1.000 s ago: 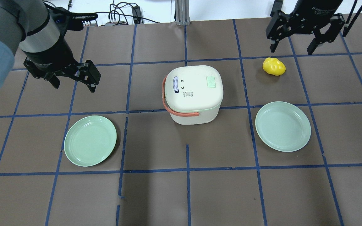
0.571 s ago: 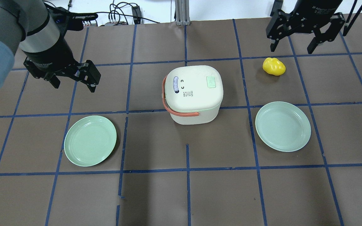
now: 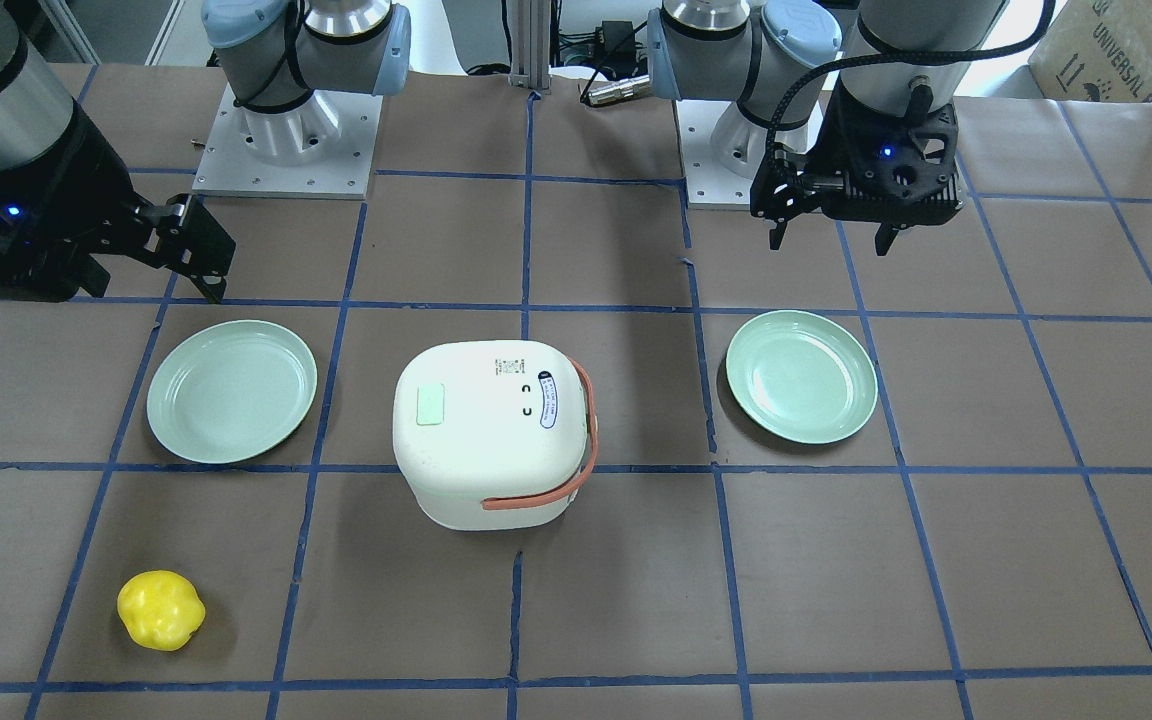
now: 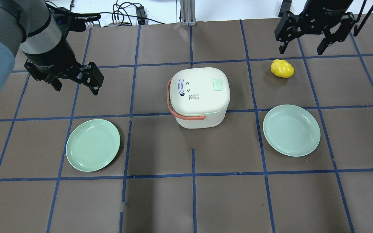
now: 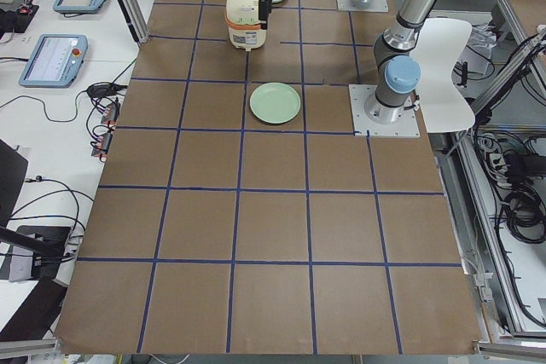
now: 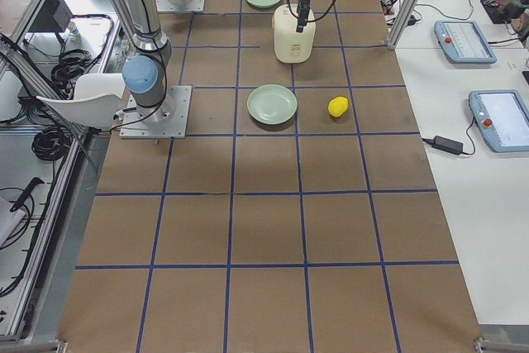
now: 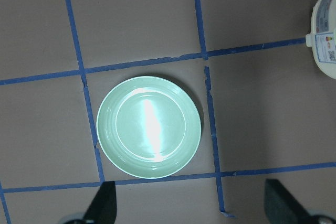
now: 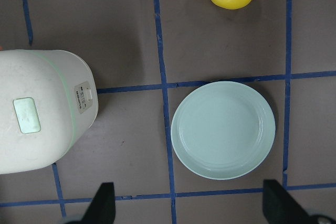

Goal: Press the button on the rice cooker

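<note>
The white rice cooker point(image 4: 199, 97) stands shut at the table's middle, its orange strap handle folded down on its left side. A mint green rectangular button point(image 4: 218, 84) sits on the lid's right part; it also shows in the front-facing view point(image 3: 431, 404) and the right wrist view point(image 8: 27, 115). My left gripper point(image 4: 76, 85) hovers open and empty to the cooker's left. My right gripper point(image 4: 300, 50) hovers open and empty at the far right, beyond the cooker. Neither touches the cooker.
A pale green plate point(image 4: 93, 145) lies at the near left, under my left wrist camera point(image 7: 149, 127). A second pale green plate point(image 4: 291, 130) lies right of the cooker. A yellow toy pepper point(image 4: 282, 68) lies just below my right gripper.
</note>
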### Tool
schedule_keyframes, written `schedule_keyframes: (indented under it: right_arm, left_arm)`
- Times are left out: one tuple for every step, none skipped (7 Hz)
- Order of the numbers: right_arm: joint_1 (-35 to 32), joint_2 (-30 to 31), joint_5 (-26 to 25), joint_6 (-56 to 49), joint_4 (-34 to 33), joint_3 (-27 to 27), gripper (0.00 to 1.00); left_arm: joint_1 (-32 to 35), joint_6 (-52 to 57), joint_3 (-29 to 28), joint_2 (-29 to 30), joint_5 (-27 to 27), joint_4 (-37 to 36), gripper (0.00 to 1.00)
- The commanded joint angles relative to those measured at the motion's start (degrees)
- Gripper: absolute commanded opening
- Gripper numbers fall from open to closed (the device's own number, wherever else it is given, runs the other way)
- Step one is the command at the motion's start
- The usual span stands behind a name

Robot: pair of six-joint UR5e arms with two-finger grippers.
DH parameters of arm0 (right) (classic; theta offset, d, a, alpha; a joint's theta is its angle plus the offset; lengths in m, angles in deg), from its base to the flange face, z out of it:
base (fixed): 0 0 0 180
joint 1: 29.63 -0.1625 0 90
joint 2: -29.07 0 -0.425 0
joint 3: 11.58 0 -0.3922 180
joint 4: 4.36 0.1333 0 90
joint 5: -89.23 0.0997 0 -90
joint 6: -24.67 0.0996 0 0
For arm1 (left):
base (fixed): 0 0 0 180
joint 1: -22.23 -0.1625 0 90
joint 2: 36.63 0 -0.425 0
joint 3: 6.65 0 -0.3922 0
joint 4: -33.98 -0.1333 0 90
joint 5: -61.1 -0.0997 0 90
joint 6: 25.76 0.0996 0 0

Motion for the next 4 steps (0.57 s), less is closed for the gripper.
schedule_keyframes:
  right_arm:
    - [0.0,-0.03,0.14,-0.07,-0.18,0.07,0.97]
    - [0.0,-0.11,0.14,-0.07,-0.18,0.07,0.92]
    - [0.0,-0.46,0.32,0.02,-0.35,0.42,0.46]
    - [-0.35,-0.64,1.01,0.02,-2.53,-0.28,0.06]
  left_arm:
    - [0.0,0.0,0.0,0.0,0.0,0.0,1.0]
    - [0.0,0.0,0.0,0.0,0.0,0.0,1.0]
    - [0.0,0.0,0.0,0.0,0.0,0.0,1.0]
    - [0.0,0.0,0.0,0.0,0.0,0.0,1.0]
